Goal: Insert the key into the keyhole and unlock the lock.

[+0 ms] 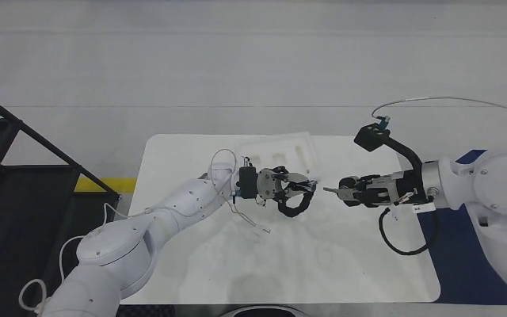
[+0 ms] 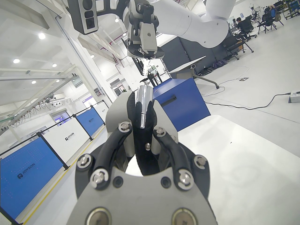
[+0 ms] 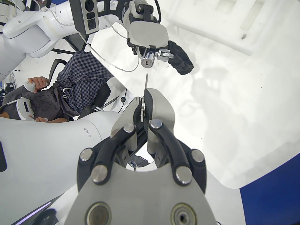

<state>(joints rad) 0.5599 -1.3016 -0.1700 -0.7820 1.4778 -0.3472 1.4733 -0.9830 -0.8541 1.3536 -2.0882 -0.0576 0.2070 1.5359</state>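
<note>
**Key lined up, not in the keyhole yet**

Top view: the left gripper (image 1: 277, 190) is clenched on the lock (image 1: 296, 204), held above the table (image 1: 356, 269) around its middle. The right gripper (image 1: 342, 191) is pinched on the key (image 1: 327, 190), with the tip aimed at the lock and a small gap between them. A foam tray (image 1: 289, 150) lies behind the lock, toward the far edge. Both parts are held nose to nose, presumably so insertion is one straight push.

Left wrist view: the chrome cylinder (image 2: 143, 108) sticks out past the pads. It is clamped by its body, which leaves the end face free. The key sits opposite, roughly on axis and apart.

Right wrist view: the keyhole (image 3: 147, 62) faces the key. The blade (image 3: 146, 80) is seen edge-on, just short of it and not touching. I can't tell if the blade's roll matches the slot. The black cable loop (image 3: 181, 59) curves off to one side, clear of the approach.

Judgement: this is final alignment. Next is a short axial push, then a turn. The risk is the tip catching the face and the key twisting in the pinch.
</note>
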